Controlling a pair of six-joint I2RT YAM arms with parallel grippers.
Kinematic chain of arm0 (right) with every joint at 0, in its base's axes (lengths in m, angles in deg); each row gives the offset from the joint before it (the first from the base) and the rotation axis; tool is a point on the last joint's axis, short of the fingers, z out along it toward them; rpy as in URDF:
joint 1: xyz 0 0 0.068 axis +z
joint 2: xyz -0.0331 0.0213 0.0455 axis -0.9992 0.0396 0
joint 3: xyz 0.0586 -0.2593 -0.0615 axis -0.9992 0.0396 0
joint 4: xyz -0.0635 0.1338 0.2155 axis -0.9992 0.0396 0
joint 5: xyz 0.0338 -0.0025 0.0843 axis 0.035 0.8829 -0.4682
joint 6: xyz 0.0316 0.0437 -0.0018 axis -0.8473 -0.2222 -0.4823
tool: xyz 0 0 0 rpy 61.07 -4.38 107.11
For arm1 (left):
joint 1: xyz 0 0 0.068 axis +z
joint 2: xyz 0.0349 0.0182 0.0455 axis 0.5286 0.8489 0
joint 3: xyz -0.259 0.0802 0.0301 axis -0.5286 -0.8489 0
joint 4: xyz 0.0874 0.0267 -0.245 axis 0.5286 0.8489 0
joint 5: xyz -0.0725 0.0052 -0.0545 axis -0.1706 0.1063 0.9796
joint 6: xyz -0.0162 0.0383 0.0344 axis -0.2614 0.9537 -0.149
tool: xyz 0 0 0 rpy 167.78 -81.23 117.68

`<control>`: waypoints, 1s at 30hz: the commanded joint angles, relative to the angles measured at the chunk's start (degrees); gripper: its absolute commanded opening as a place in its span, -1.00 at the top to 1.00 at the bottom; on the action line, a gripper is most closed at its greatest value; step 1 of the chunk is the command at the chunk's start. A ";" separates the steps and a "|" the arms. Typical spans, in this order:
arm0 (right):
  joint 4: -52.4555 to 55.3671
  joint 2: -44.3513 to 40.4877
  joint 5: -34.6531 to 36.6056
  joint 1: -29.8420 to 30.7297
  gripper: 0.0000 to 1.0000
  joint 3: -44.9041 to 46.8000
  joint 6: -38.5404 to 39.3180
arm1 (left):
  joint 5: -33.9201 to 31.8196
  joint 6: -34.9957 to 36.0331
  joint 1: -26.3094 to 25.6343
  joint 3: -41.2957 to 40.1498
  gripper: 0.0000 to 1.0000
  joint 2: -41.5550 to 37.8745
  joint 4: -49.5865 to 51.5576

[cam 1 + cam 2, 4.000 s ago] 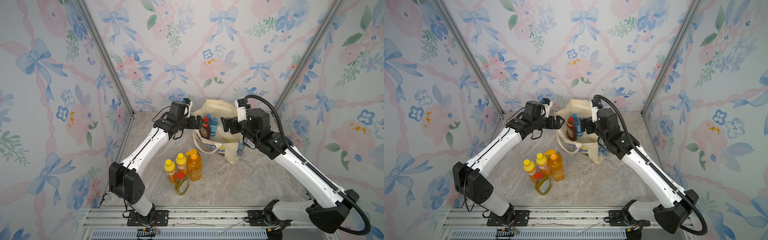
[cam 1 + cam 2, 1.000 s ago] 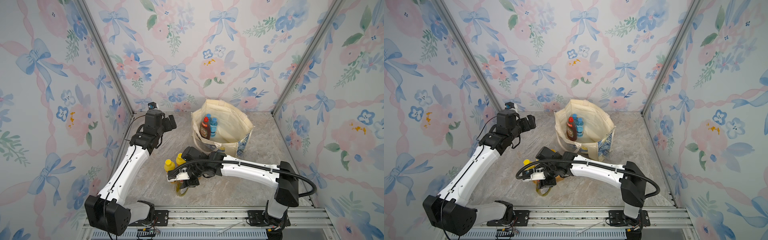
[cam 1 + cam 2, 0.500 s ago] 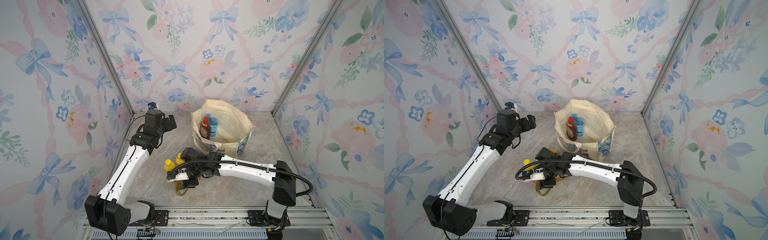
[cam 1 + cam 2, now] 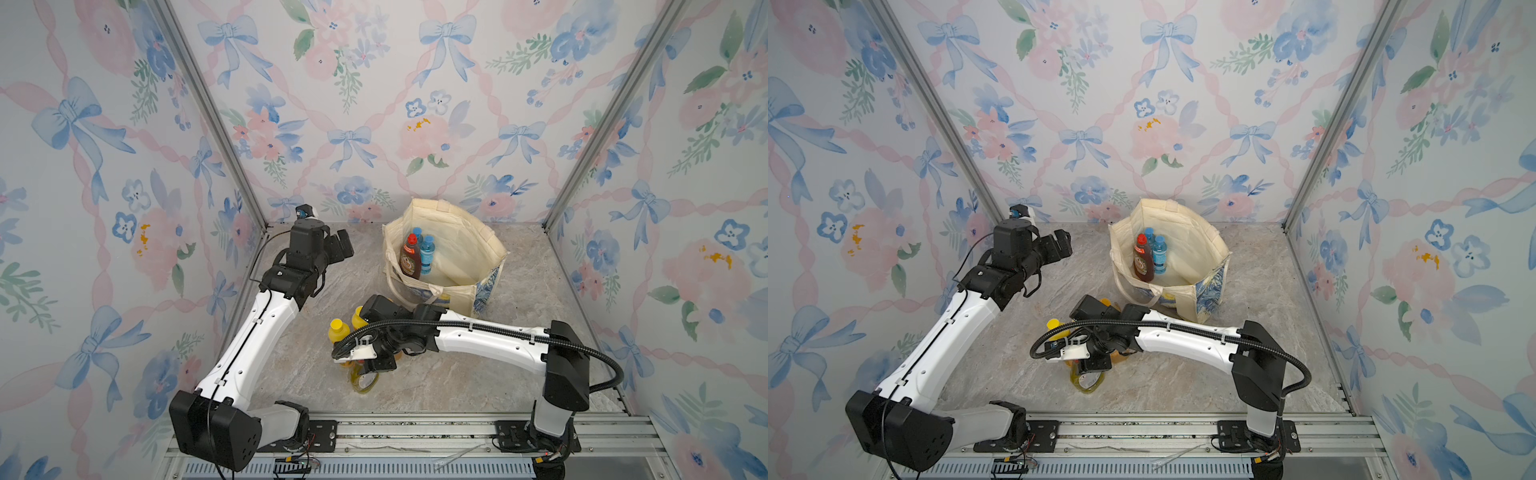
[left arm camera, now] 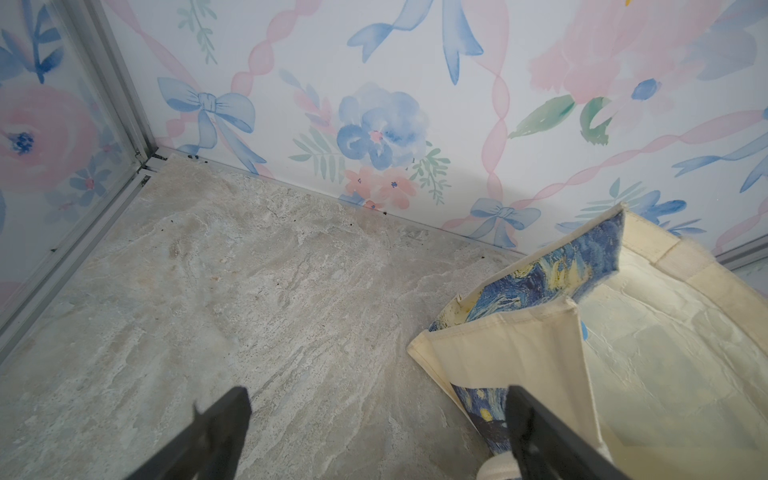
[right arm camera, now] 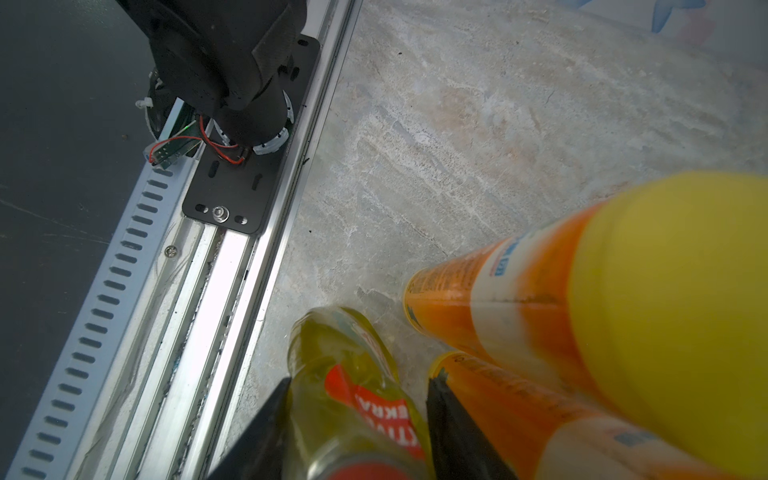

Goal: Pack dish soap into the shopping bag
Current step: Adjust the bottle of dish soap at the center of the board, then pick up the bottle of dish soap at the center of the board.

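In both top views the green bottle [image 4: 356, 381] and the orange bottles [image 4: 338, 332] are largely covered by the right arm [image 4: 478, 336]. In the right wrist view a yellow cap [image 6: 673, 291] is blurred, and whether the green bottle is clamped by the right gripper [image 6: 359, 386] cannot be told.

The shopping bag [image 4: 465, 249] stands at the table's [image 4: 457, 386] 1 o'clock, near the back wall. Three bottles [image 4: 411, 257] stand inside it, at its 9 o'clock side. A bottle cluster [image 4: 339, 329] stands at the bag's 7 o'clock, and the front bottle [image 4: 362, 381] is just beside the cluster at 6 o'clock.
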 commanded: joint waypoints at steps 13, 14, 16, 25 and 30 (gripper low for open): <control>-0.50 -0.38 1.30 1.20 0.52 1.45 -1.43 | 0.68 0.00 0.41 -0.18 -0.96 -0.02 -1.29; -0.79 -0.58 1.52 1.27 0.53 1.68 -1.54 | 0.62 -0.07 0.42 -0.18 -0.96 0.00 -1.26; -1.38 -0.93 2.10 1.46 0.62 2.14 -1.78 | 0.53 -0.02 0.41 -0.18 -0.96 0.00 -1.27; -5.05 -3.87 6.16 2.32 1.00 5.86 -2.77 | 0.87 0.05 0.44 -0.27 -0.96 0.61 -1.25; -7.08 -6.38 8.39 2.36 1.00 8.16 -3.99 | 0.40 0.11 0.42 -0.44 -0.96 0.44 -1.25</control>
